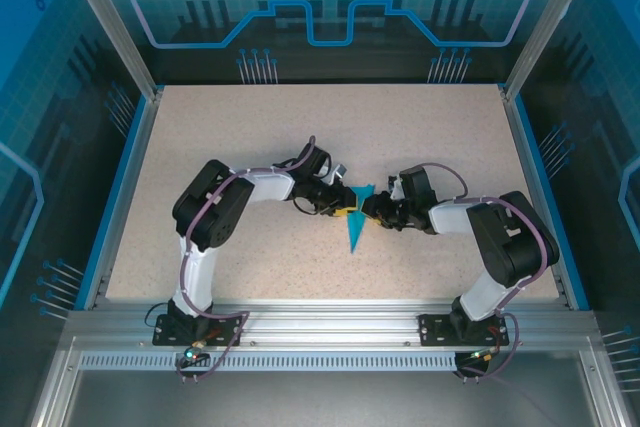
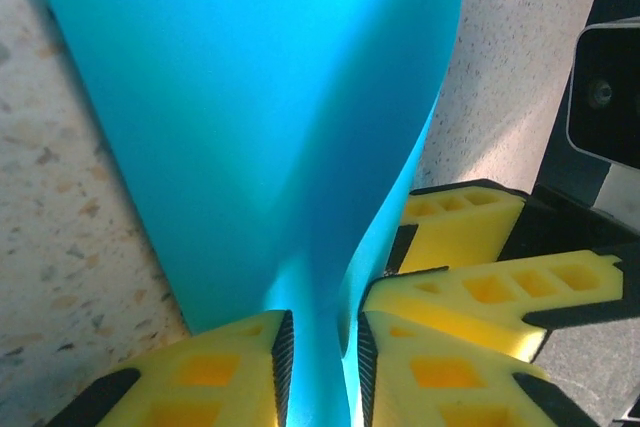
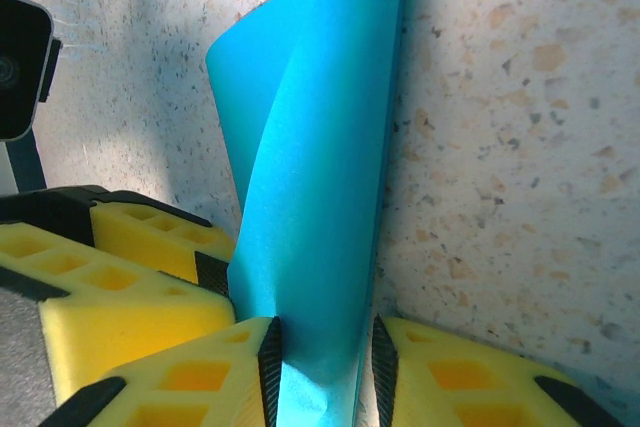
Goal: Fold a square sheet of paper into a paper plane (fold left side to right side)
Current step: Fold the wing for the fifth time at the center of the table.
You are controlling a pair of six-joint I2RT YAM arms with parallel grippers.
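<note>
As your arms faced each other at mid-table, your left gripper [image 2: 320,337] was still closing on the paper plane [image 1: 355,230] from 9 o'clock. Your right gripper [image 3: 322,352] was part open around the same folded sheet from 3 o'clock. The plane's tip pointed toward 6 o'clock over the speckled table [image 1: 250,137].

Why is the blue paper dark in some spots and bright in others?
Left wrist view: the teal-blue folded paper bends, so a shaded band crosses it. Right wrist view: its curl darkens one side and shadows the speckled table beside it.
</note>
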